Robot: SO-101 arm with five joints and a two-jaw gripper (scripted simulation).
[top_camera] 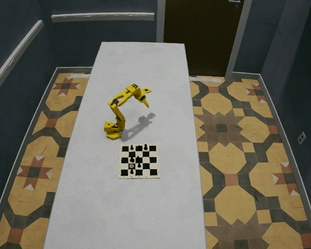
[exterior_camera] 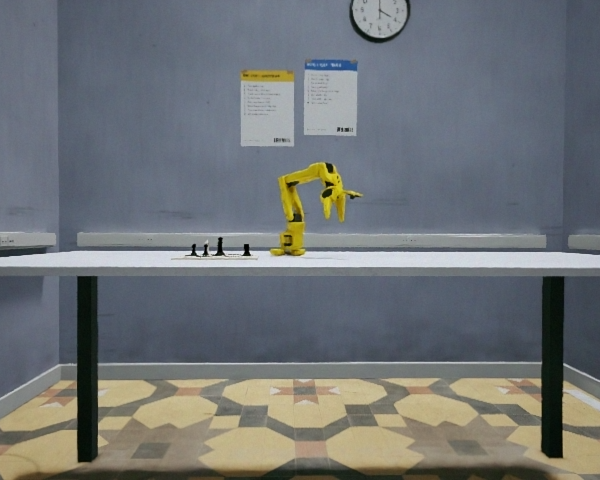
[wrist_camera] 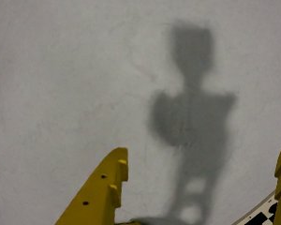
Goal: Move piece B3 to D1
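A small chessboard (top_camera: pixel 139 177) (exterior_camera: pixel 186 257) lies on the white table in front of the arm's base. Several black pieces stand on it, among them a tall one (top_camera: pixel 137 160) (exterior_camera: pixel 219 246) near the middle and two in the row nearest the base (top_camera: pixel 139 147). One pale piece (top_camera: pixel 131 166) stands on the left half. The edge labels are too small to read, so I cannot tell which piece is on B3. My gripper (top_camera: pixel 149 98) (exterior_camera: pixel 349 206) (wrist_camera: pixel 199 173) is open and empty. It hangs high over bare table, turned away from the board. Only a board corner (wrist_camera: pixel 264 213) shows in the wrist view.
The arm's yellow base (top_camera: pixel 112 131) (exterior_camera: pixel 290 248) stands just behind the board's left corner. The arm's shadow (top_camera: pixel 139 124) (wrist_camera: pixel 192 122) falls on the table between gripper and board. The long table (top_camera: pixel 139 67) has open edges on both sides.
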